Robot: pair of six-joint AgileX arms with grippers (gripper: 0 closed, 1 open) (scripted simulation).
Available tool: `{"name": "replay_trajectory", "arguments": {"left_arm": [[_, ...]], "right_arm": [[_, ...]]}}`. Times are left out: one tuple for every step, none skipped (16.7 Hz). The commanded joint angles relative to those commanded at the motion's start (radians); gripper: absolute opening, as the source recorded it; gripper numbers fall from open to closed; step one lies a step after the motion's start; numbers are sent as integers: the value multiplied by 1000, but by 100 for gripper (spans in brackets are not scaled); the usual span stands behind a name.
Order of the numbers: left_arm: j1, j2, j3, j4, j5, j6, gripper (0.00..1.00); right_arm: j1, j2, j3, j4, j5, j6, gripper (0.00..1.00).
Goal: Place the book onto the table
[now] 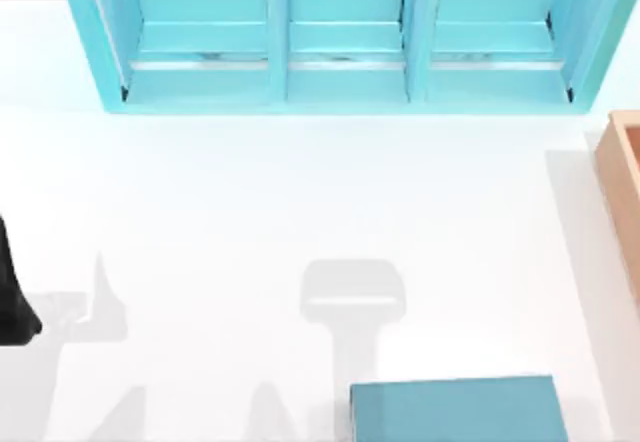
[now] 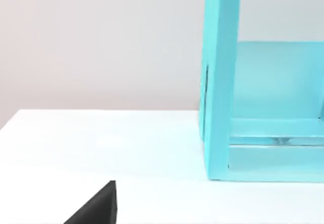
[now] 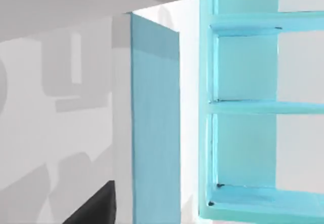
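The book (image 1: 458,409), teal with a flat cover facing up, sits at the near edge of the top view, right of centre. A grey shadow lies on the white tabletop (image 1: 250,212) further in. That offset shadow suggests the book is raised above the surface, not resting on it. In the right wrist view the book (image 3: 154,127) appears as a long teal slab close to the camera, with the cyan shelf (image 3: 243,107) beyond it.

Right gripper: by its closeness to the wrist camera, the book is probably carried by this arm, but whether the gripper is spread or pinching cannot be told. The left arm (image 1: 12,292) is parked at the left edge of the tabletop; a dark part of it (image 2: 96,206) shows in the left wrist view, and its gripper state cannot be told either.

Procedure for the step in hand:
1. Keep the cover level while lowering.
2. Set it down on open tabletop, well apart from the shelf at the far side and the tan wooden box (image 1: 622,192) at the right.
3. Release only once the underside rests fully on the surface.
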Motion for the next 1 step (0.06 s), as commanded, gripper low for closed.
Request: {"name": "replay_trajectory", "arguments": {"left_arm": [[0, 0, 0, 0, 0, 0, 100]], "right_arm": [[0, 0, 0, 0, 0, 0, 100]]}}
